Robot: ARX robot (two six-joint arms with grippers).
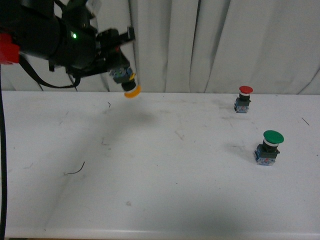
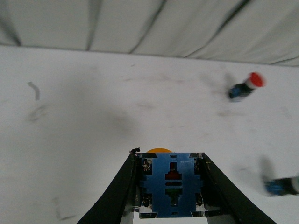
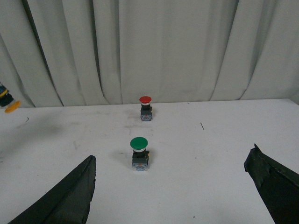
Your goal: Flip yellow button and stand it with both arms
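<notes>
Yellow button [image 1: 128, 83] gripped in the air, cap downward, by the left gripper [image 2: 169, 161].
The left gripper's jaws are closed against both sides of the button's blue contact block, and the orange cap tilts down toward the far-left part of the white table [image 1: 150, 195], clear of its surface. The right gripper [image 3: 173, 158] is spread wide with nothing in it, facing the green button [image 3: 139, 151] and, behind that, the red button [image 3: 145, 108], both standing upright.

At frame centre we see the green button [image 3: 139, 149] upright on the table [image 3: 210, 154], the red button [image 3: 145, 108] behind it, the yellow button [image 3: 9, 106] at the edge, the right gripper [image 3: 173, 154] spread wide.
</notes>
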